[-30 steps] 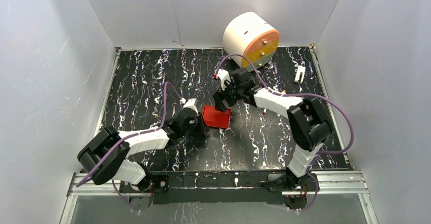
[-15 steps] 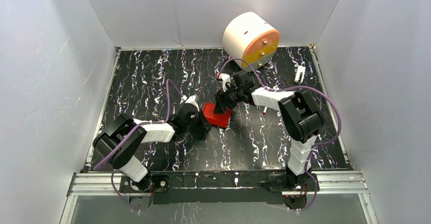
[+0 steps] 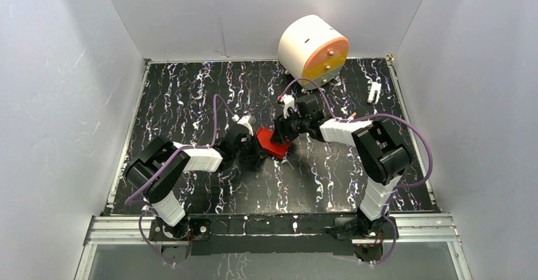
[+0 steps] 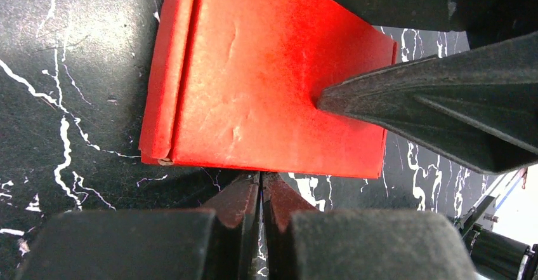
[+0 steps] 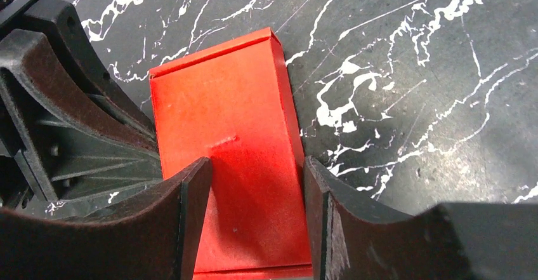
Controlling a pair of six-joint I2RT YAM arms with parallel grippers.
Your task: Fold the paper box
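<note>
The bright red flat card box [image 3: 274, 144] lies mid black marbled worktop [image 3: 190, 96], sandwiched between both arms. The right gripper [image 5: 254, 173] is spread roughly box-wide, with one finger on the top face and the other beside the long edge, so it's pinning more than clamping. The left gripper [image 4: 261, 188] is pinched tight with nothing visible between, tips right at the box's near edge. Thin card like this is probably super light, skids easily and dents if squeezed. Best bet is to hold it flat and take edges or flaps, not the middle.
</note>
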